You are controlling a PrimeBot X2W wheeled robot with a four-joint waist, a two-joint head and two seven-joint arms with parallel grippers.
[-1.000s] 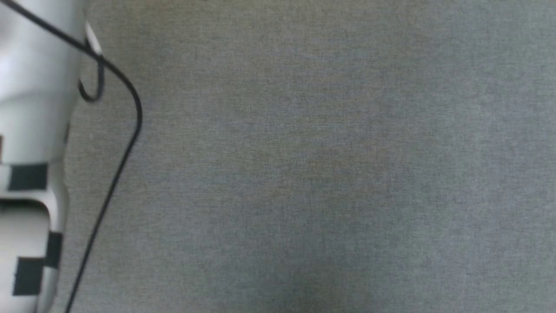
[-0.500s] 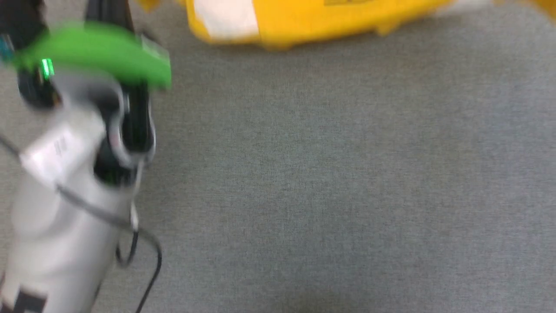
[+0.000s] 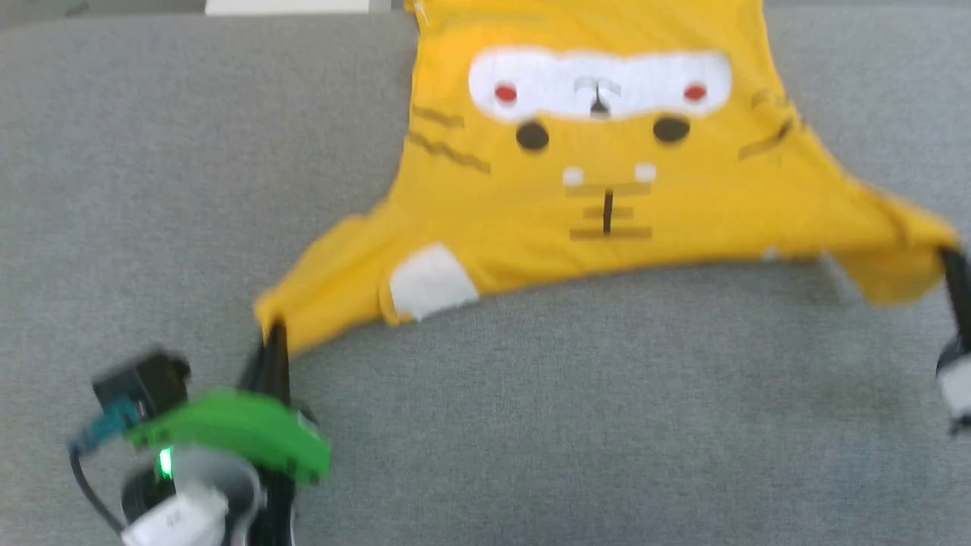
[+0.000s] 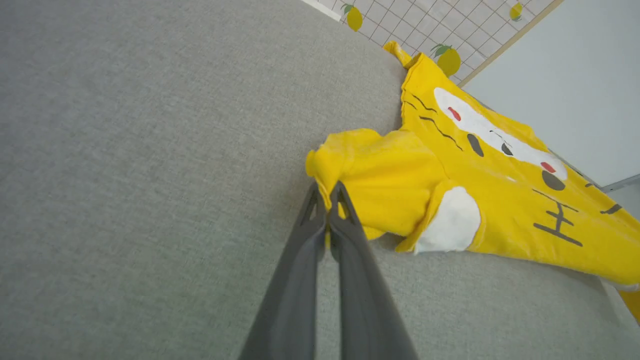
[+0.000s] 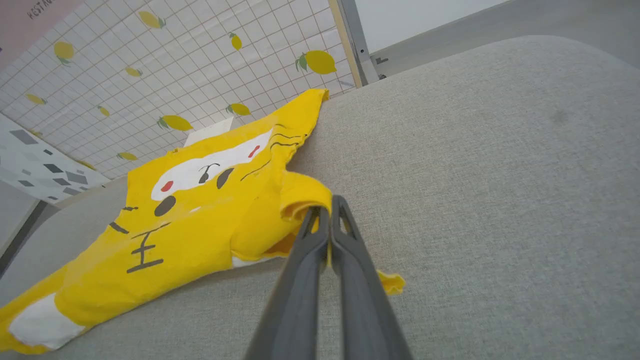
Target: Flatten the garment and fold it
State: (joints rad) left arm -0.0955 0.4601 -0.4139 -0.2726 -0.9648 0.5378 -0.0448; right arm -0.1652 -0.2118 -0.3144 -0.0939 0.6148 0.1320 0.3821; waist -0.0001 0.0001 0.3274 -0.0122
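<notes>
Head view: garment is lying print-up on the grey surface, spreading from mid-frame to the far edge, with both sleeves being drawn out sideways on the near side. Left gripper is pinching the left sleeve tip, fingers pressed together on a fold of yellow cloth; the left wrist view is confirming this, with fabric bunching just above the tips. Right gripper, sitting at the frame edge, is clamping the right sleeve end the same way, as the right wrist view is showing. Step, as I am judging it: flattening is under way, with both arms tensioning the garment sleeve to sleeve, and folding is not yet starting. The near edge is looking slightly lifted, throwing a shadow, and both sleeves are crumpling at the grips. The next move is probably calling for even outward tension, lowering both sleeve ends onto the surface, then letting go without dragging cloth back. Orientation: the print is reading upside down from here, so I am taking the neck side as nearest and the hem as pointing away. White oval is sitting on the far half, and white patch on the left sleeve. Long axis, as stretched, is running left to right, sleeve tip to sleeve tip.
</notes>
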